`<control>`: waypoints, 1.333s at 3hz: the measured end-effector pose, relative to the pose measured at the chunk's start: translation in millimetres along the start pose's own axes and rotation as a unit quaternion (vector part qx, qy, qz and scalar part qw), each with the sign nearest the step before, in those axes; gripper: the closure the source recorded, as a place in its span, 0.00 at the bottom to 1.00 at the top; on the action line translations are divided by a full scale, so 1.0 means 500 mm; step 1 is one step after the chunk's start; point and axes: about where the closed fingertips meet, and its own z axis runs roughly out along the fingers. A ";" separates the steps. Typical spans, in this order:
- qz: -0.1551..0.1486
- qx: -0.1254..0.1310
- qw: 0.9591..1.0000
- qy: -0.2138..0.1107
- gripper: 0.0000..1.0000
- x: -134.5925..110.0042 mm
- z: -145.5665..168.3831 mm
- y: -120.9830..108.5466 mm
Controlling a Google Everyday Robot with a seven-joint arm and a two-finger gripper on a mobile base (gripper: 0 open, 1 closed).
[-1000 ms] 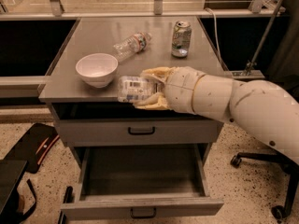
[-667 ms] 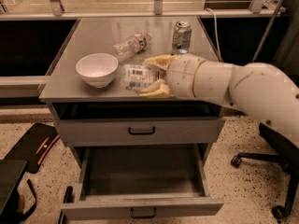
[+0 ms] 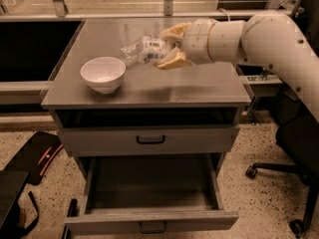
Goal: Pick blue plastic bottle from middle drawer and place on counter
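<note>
My gripper [image 3: 162, 49] is shut on the blue plastic bottle [image 3: 152, 48], a short bottle with a pale label, held lying sideways well above the counter [image 3: 164, 89]. The tan fingers [image 3: 172, 32] clamp it from above and below. The white arm reaches in from the right. The middle drawer [image 3: 152, 220] is pulled open at the bottom of the cabinet, and its inside shows nothing. A clear crumpled bottle [image 3: 129, 53] lies on the counter just left of the held bottle, partly behind it.
A white bowl [image 3: 103, 73] stands on the counter's left front. A closed grey drawer [image 3: 149, 140] sits above the open one. An office chair base [image 3: 279, 173] is on the floor at the right, and dark objects [image 3: 30, 158] at the left.
The gripper has carried the bottle from the counter's front edge up and farther back over the counter. The arm now covers the can seen earlier at the back right.
</note>
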 end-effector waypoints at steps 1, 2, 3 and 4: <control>0.001 -0.042 0.999 0.024 1.00 0.047 -0.002 -0.033; 0.009 -0.095 0.995 0.039 1.00 0.070 -0.028 -0.006; 0.031 -0.140 0.989 0.041 1.00 0.088 -0.048 0.064; 0.059 -0.157 0.985 0.026 1.00 0.118 -0.022 0.142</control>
